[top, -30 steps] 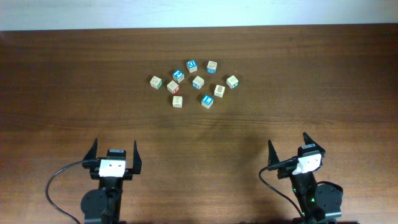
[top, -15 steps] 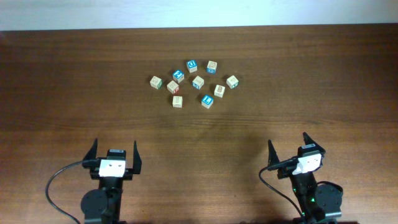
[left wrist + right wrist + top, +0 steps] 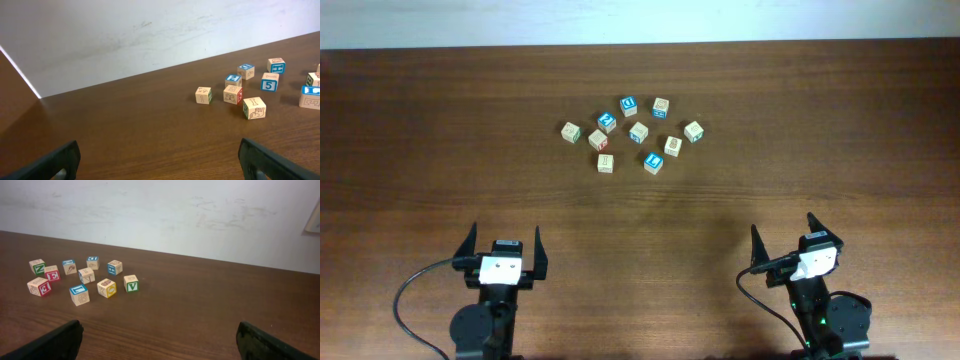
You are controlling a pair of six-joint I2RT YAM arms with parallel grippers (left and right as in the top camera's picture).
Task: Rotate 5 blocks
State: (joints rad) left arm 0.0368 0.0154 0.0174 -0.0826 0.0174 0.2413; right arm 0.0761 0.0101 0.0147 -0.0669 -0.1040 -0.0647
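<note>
Several small wooden alphabet blocks lie in a loose cluster (image 3: 638, 131) on the far half of the table. Some have blue tops, such as one block (image 3: 628, 105); others are pale, like the leftmost block (image 3: 570, 131). In the left wrist view the blocks (image 3: 254, 107) sit far ahead to the right. In the right wrist view the blocks (image 3: 86, 275) sit far ahead to the left. My left gripper (image 3: 505, 240) (image 3: 160, 162) and my right gripper (image 3: 783, 232) (image 3: 160, 342) stand open near the front edge, well short of the blocks, with only bare wood between their fingers.
The table (image 3: 820, 120) is dark brown wood. A white wall (image 3: 125, 35) rises behind its far edge. Black cables (image 3: 415, 290) loop beside each arm base at the front.
</note>
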